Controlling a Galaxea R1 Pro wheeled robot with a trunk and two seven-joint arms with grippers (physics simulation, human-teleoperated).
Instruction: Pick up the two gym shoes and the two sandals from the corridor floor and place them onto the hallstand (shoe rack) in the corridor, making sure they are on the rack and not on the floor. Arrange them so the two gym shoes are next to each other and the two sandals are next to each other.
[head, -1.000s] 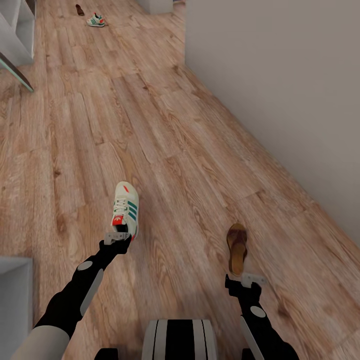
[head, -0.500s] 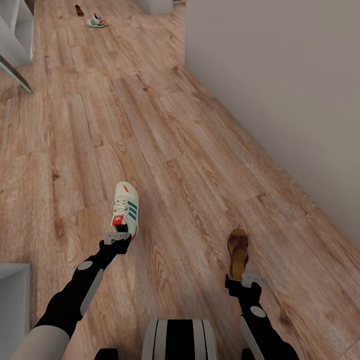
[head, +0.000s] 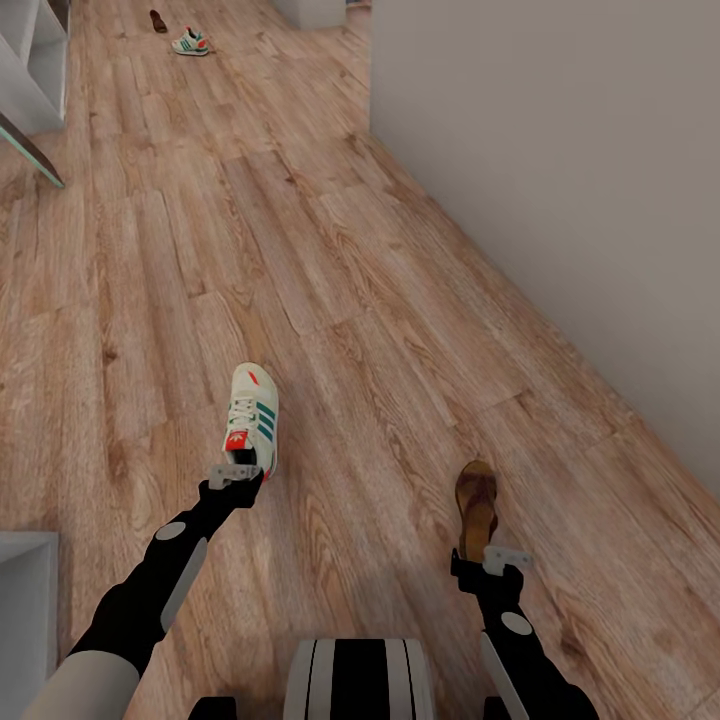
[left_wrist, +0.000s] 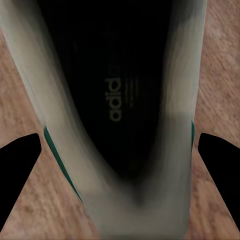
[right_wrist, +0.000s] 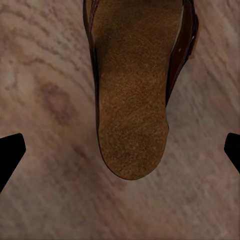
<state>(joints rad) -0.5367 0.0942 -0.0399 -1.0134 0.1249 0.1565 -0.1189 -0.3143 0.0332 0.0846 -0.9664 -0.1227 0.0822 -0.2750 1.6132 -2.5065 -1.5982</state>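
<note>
Head view: left claw holds sneaker, open right claw hovers empty behind sandal (head: 476, 506).

Pale "adidas" wordmark, only its first letters sharp, ran along the dark insole of the near gym shoe (left_wrist: 120, 100), smaller lines printed beside it were too blurred to read, no other legible text

near sneaker (head: 251, 419) in left claw, sandal (head: 476, 505) upright on floor (head: 330, 250)
</note>
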